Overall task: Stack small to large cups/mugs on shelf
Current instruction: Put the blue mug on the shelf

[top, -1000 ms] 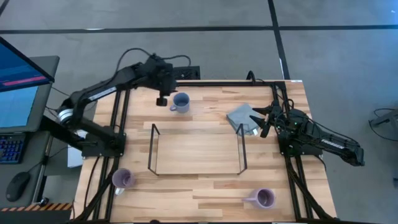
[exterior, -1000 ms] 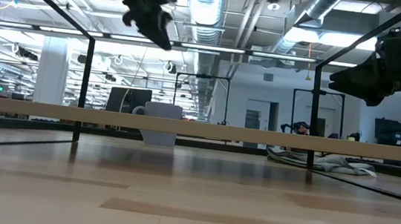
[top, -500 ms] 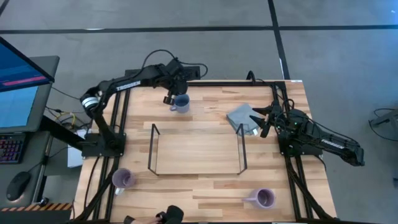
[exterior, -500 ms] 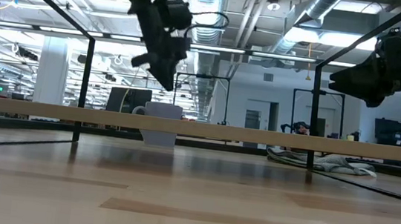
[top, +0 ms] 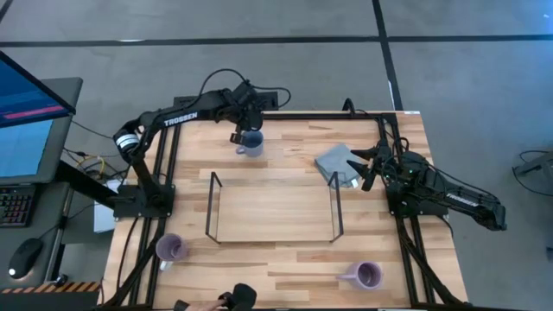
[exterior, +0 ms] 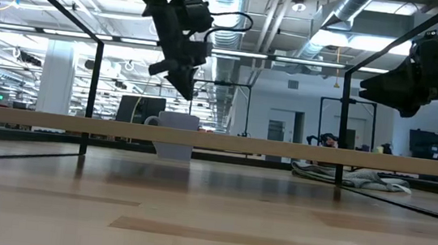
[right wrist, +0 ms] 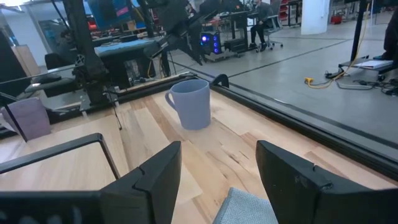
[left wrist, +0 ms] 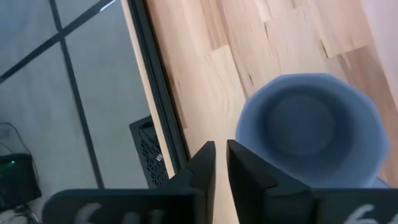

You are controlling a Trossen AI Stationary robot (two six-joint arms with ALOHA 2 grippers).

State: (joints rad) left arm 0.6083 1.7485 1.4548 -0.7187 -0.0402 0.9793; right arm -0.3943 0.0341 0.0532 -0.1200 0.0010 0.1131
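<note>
The left gripper (top: 236, 136) hangs with its fingers (left wrist: 205, 168) nearly pressed together (holding nothing), the blue-grey mug (top: 251, 142) just beside and below it. The shelf (top: 272, 210) lies nearer the table's middle. The right gripper (top: 370, 166) waits spread open over the grey cloth (top: 338, 164).

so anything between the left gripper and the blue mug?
Nothing visible. The left gripper hangs right over the blue mug, fingers nearly shut beside its rim in the wrist view. The path to the shelf is bare table. The right gripper waits over the cloth.
</note>
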